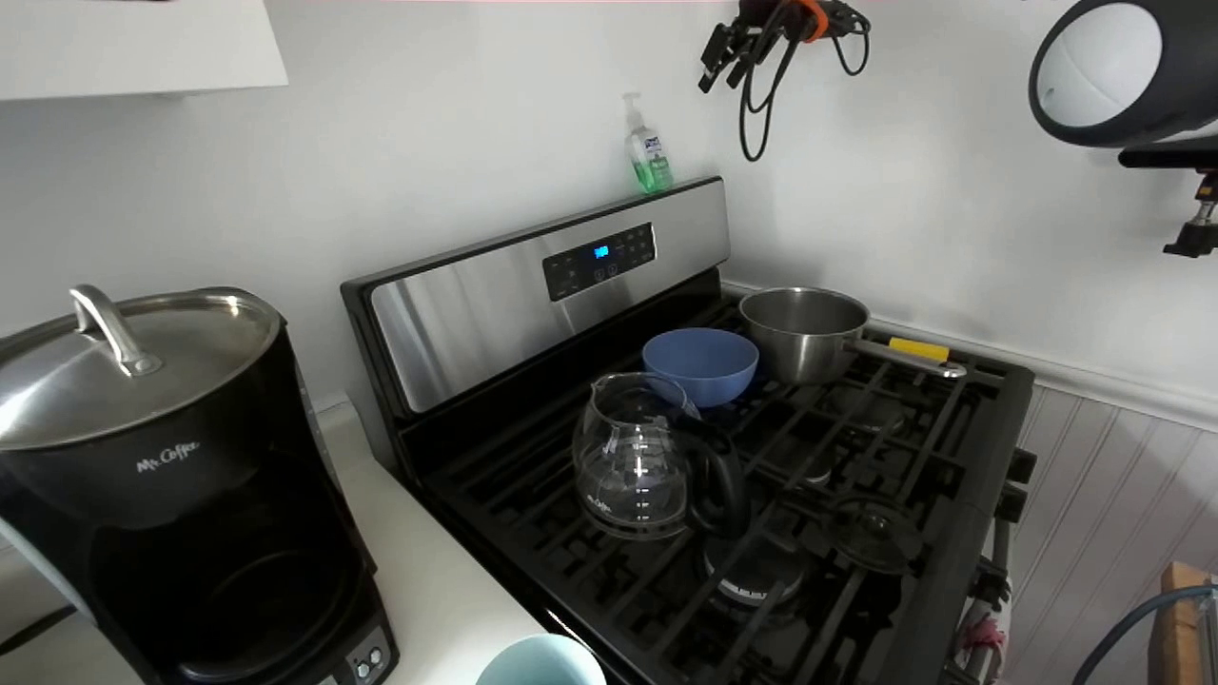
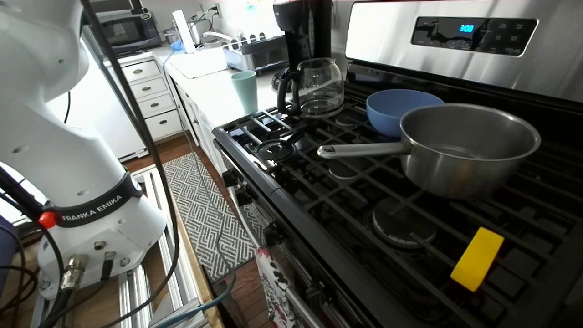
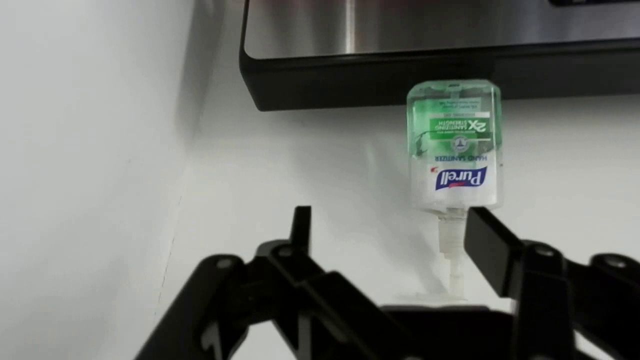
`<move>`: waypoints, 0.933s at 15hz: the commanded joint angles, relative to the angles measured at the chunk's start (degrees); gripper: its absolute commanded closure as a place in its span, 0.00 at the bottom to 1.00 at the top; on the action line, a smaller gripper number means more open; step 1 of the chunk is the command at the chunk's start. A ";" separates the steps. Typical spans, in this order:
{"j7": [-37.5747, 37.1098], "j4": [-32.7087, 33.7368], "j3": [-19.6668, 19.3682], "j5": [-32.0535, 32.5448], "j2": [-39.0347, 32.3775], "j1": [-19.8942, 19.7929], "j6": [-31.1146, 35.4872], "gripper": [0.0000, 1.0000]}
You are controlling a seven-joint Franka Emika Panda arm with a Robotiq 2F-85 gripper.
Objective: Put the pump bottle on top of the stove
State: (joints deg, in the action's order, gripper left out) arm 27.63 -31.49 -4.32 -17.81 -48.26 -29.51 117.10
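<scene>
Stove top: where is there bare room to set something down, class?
A bare patch lies between the saucepan, yellow block and the front edge of the stove. Crowded: farther back, where a blue bowl sits close beside the saucepan.

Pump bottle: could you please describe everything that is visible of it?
The pump bottle looks like clear plastic, its lower part green, with a pale pump head and a label reading "Purell" and "hand sanitizer". It stands upright on the stove, atop the raised back panel near one end, before the white wall. The open gripper does not touch it; contact with the wall cannot be judged.
</scene>
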 commanded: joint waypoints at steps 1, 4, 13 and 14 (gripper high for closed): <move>10.43 -4.55 3.37 -3.27 4.64 -3.73 -6.99 0.00; 12.97 -6.99 2.84 -1.97 7.15 -3.85 -9.49 0.00; 12.15 -6.68 0.59 1.85 6.67 -1.65 -8.49 0.00; 13.53 -7.81 0.87 1.72 7.40 -1.82 -8.21 0.00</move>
State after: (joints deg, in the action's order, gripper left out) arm 39.39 -35.99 -2.66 -17.57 -43.05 -32.13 108.24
